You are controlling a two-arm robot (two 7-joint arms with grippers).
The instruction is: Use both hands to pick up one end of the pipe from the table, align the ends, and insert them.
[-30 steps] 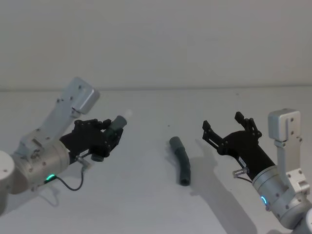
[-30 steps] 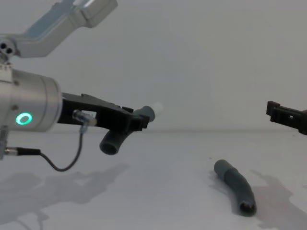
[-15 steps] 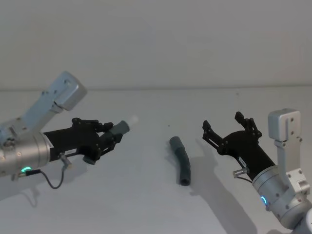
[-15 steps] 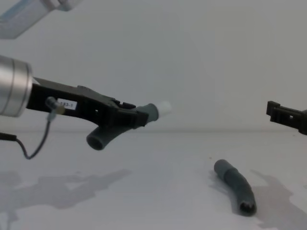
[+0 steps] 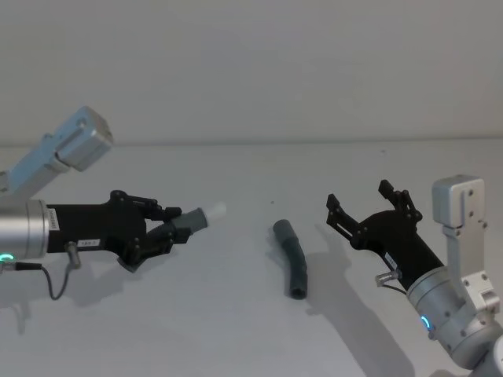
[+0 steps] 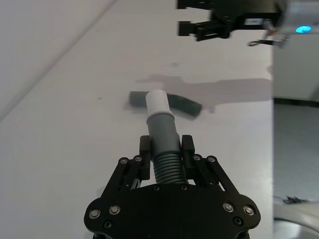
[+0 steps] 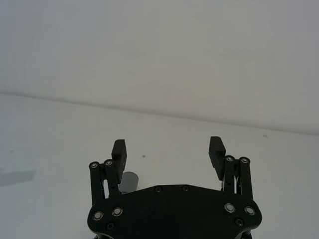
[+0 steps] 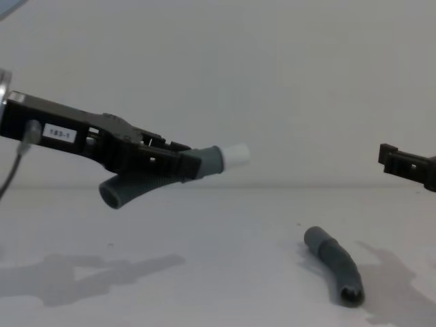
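My left gripper (image 5: 174, 228) is shut on a dark grey ribbed pipe piece (image 8: 146, 182) and holds it above the table (image 5: 236, 338). Its grey cuff with the white tip (image 5: 216, 210) points toward the right arm. From the left wrist, the fingers (image 6: 187, 145) clamp the ribbed part just behind the cuff (image 6: 162, 132). The other pipe piece (image 5: 292, 263) lies bent on the table at centre, its hollow mouth (image 8: 349, 296) facing me. My right gripper (image 5: 358, 198) hovers open to the right of that piece, with nothing between its fingers (image 7: 217, 145).
The white table meets a plain white wall (image 5: 251, 71) behind. Shadows of both arms fall on the surface. A cable loop (image 5: 55, 292) hangs under the left arm.
The left arm has levelled out, carrying the held pipe so its white tip now points right, toward the lying piece. The right arm and the lying piece have not moved.
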